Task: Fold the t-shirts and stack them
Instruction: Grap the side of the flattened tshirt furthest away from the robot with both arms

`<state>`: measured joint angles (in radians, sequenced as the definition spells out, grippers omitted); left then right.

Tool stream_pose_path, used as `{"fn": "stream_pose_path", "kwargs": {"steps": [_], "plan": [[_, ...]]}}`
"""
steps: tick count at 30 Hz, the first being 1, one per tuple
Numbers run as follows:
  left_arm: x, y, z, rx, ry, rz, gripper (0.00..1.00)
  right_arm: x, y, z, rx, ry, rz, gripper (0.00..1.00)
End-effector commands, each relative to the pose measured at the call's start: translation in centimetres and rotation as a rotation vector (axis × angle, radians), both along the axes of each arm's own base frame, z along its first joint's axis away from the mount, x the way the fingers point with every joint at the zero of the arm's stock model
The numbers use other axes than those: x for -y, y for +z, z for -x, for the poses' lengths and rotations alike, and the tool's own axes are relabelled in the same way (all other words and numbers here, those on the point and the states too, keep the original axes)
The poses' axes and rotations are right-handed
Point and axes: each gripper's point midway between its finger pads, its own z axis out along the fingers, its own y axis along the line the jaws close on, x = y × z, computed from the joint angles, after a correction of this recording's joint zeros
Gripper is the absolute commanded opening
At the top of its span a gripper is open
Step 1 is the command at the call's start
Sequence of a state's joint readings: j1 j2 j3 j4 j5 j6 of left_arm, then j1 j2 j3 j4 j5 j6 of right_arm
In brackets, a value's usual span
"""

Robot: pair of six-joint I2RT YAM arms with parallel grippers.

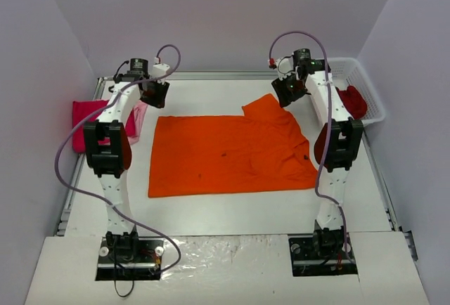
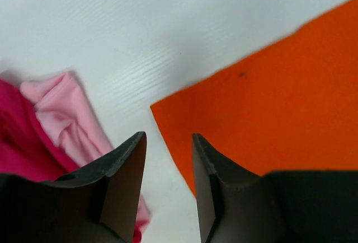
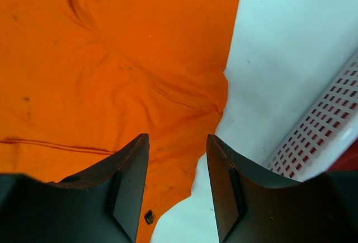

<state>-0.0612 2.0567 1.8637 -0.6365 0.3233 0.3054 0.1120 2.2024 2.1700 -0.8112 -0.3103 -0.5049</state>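
Observation:
A bright orange t-shirt [image 1: 232,154] lies spread flat in the middle of the table, one sleeve pointing to the far right. My left gripper [image 1: 153,93] hovers open just above its far left corner [image 2: 268,103], and its jaws [image 2: 168,136] hold nothing, with white table between them. My right gripper [image 1: 285,91] is open too, over the far right sleeve edge [image 3: 112,58]; nothing sits between its fingers [image 3: 178,136]. A magenta-pink t-shirt [image 1: 88,119] and a pale pink one [image 1: 137,119] lie bunched at the left edge. A dark red t-shirt [image 1: 351,101] sits in the basket.
The white lattice basket [image 1: 365,80] stands at the far right corner, and its wall [image 3: 324,131] shows close to my right gripper. Pale pink cloth [image 2: 61,114] lies just left of my left fingers. Dark red patches show beside both arms' upper links. Walls close in the table.

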Motion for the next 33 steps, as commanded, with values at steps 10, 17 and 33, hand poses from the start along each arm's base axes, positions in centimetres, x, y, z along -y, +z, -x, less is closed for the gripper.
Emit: {"fn": "stream_pose_path", "kwargs": {"steps": [10, 17, 33], "plan": [[-3.2, -1.9, -4.7, -0.128, 0.068, 0.407, 0.35, 1.6, -4.5, 0.6, -0.105, -0.001, 0.065, 0.41], [-2.4, -4.2, -4.0, -0.210, 0.028, 0.479, 0.33, 2.2, -5.3, 0.9, -0.124, -0.013, 0.099, 0.41], [-3.0, -8.5, -2.2, -0.298, 0.050, 0.387, 0.32, 2.4, -6.6, 1.3, -0.157, -0.015, 0.122, 0.41]]}}
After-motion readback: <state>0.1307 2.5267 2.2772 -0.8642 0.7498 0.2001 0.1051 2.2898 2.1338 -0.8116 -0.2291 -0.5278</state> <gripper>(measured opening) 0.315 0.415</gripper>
